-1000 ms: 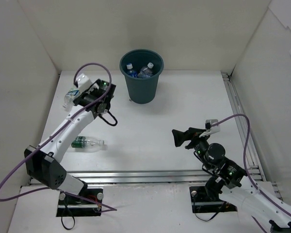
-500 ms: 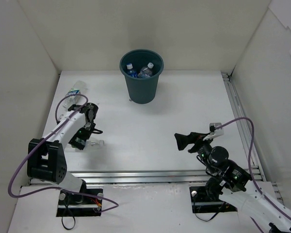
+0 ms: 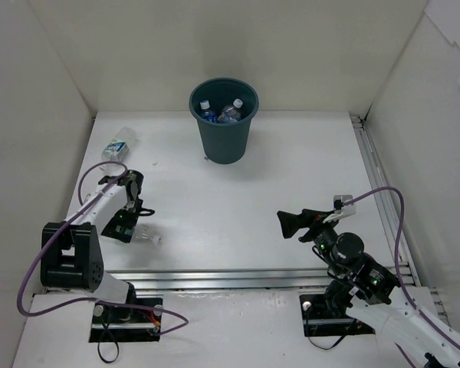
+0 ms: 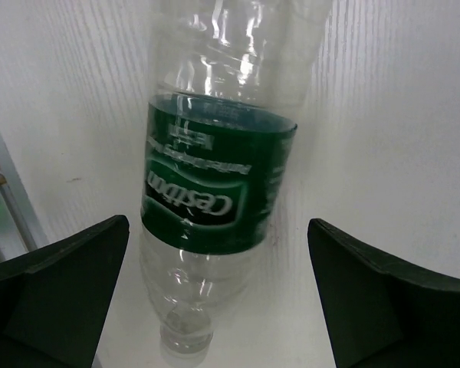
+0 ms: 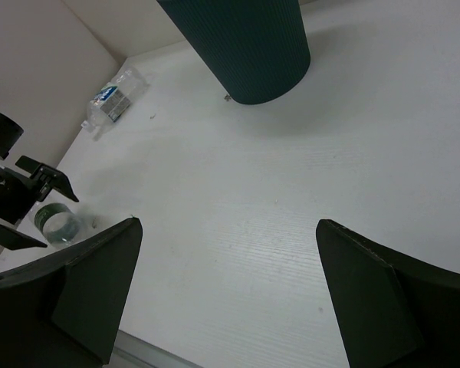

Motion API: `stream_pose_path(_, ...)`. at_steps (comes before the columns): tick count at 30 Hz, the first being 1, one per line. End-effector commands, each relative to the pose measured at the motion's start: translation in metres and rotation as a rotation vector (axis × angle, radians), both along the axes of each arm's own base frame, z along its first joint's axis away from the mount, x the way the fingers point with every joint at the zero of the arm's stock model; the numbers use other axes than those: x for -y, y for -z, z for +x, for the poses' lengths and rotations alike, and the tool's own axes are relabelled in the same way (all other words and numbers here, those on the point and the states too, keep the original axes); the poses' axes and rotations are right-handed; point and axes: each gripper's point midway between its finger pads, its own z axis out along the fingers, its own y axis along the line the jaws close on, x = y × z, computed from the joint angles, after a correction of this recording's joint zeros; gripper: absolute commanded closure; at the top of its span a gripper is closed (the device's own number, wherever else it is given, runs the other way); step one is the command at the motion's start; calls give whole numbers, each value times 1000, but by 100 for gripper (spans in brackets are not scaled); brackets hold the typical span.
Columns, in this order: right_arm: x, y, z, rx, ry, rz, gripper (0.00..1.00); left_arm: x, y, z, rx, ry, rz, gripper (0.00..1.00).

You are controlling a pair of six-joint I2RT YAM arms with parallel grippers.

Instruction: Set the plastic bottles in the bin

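The dark teal bin (image 3: 224,130) stands at the back middle with bottles (image 3: 228,112) inside; it also shows in the right wrist view (image 5: 245,46). A green-label bottle (image 4: 215,176) lies on the table at the near left, cap (image 4: 185,337) to the right. My left gripper (image 4: 218,253) is open and low over it, one finger on each side, not closed on it. In the top view the left gripper (image 3: 123,227) covers most of that bottle (image 3: 147,234). A blue-label bottle (image 3: 116,144) lies at the far left. My right gripper (image 3: 290,222) is open and empty.
White walls close in the table on the left, back and right. A metal rail (image 3: 253,277) runs along the near edge and another along the right side (image 3: 379,184). The right wrist view shows the blue-label bottle (image 5: 115,96) and the green-label bottle (image 5: 57,222).
My left arm has swung from beside the blue-label bottle at the far left back toward me and down over the green-label bottle. The right gripper has shifted only slightly.
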Motion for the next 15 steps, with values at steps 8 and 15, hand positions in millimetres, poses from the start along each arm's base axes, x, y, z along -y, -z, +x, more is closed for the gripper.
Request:
stream_pose_path(8,-2,-21,4,48,12,51,5,-3,21,15,22,12,-17,24)
stream_pose_path(15,-3,-25,4,61,6,57,5,7,-43,25,151,104,121,42)
